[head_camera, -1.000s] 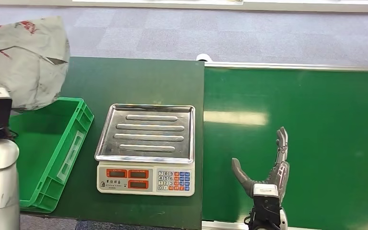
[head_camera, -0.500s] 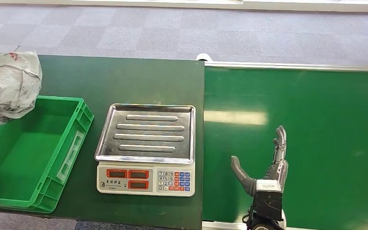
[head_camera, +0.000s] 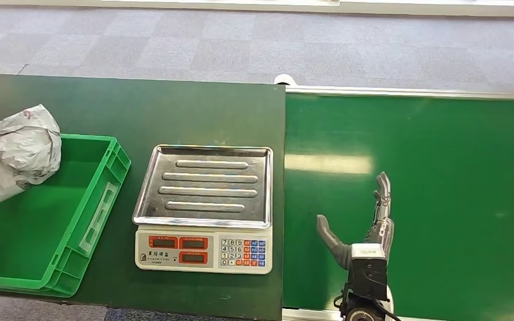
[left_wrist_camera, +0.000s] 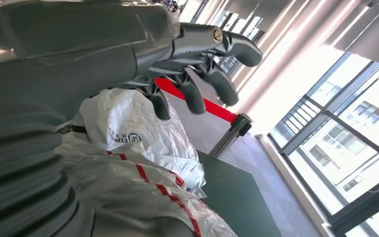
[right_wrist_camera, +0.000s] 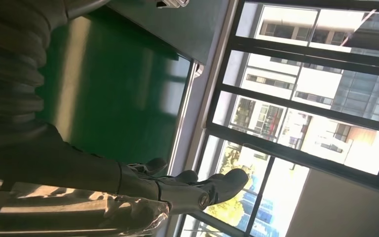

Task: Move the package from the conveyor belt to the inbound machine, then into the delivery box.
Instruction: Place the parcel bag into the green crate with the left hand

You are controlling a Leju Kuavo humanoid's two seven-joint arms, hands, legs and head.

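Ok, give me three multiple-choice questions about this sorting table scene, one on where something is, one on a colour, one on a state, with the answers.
1. Where is the package?
A. on the scale's steel pan
B. at the far left end of the crate, over its rim
C. on the conveyor belt

2. What colour is the crate?
A. green
B. blue
C. grey

3. How is the right hand?
A. gripping the package
B. pressing the scale's keys
C. open, holding nothing, over the conveyor belt

Answers: 1 B, the grey-white bag sits at the crate's left end, and the scale pan is bare. 2 A, its walls and floor are bright green. 3 C, its fingers are spread with only green belt beneath.
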